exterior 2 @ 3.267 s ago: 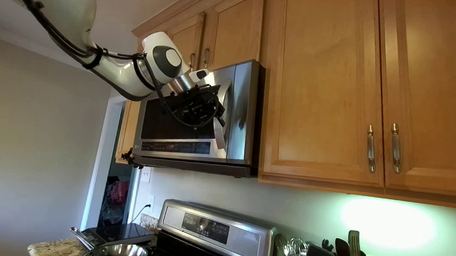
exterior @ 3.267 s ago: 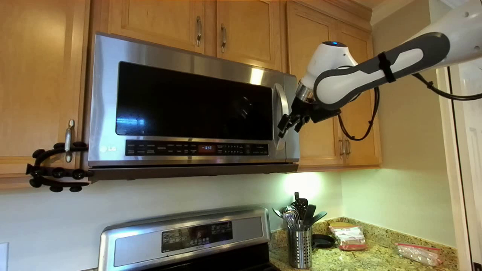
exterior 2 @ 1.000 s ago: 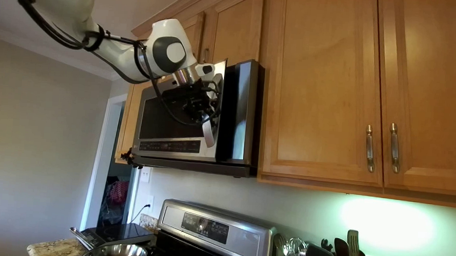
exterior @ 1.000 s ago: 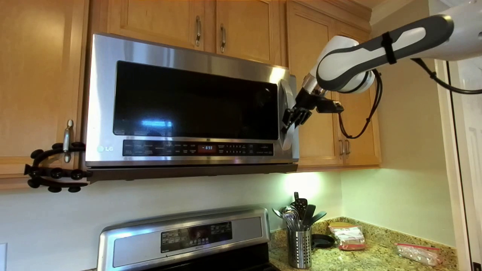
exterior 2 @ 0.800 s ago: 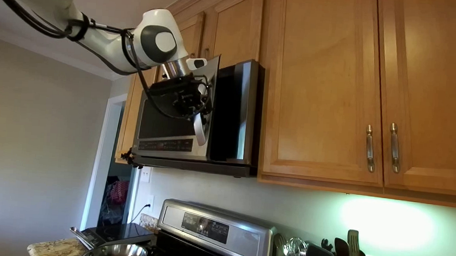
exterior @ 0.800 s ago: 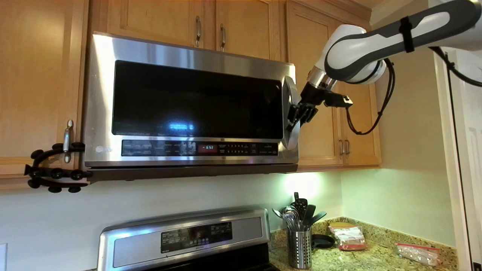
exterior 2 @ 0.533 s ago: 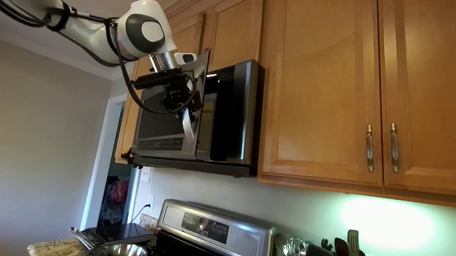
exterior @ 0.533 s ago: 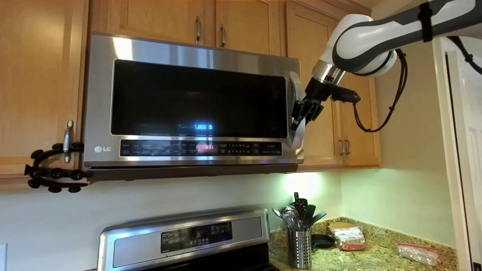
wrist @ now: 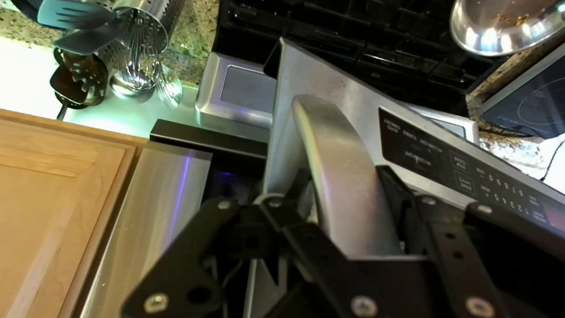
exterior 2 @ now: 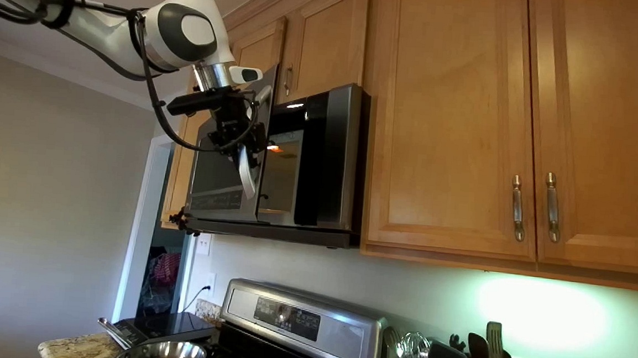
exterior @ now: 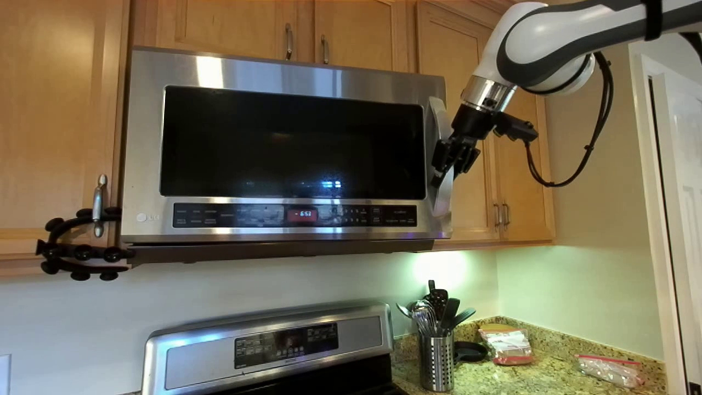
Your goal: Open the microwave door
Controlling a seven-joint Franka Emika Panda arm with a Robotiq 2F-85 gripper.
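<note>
In an exterior view the door (exterior: 293,145) stretches across the upper left and middle, long axis nearly level; in an exterior view its free edge stands clear of the microwave (exterior 2: 339,163) near centre, face turned left. The pincer (wrist: 346,182) clasps the handle (wrist: 337,152), which runs roughly upright in both exterior views
</note>
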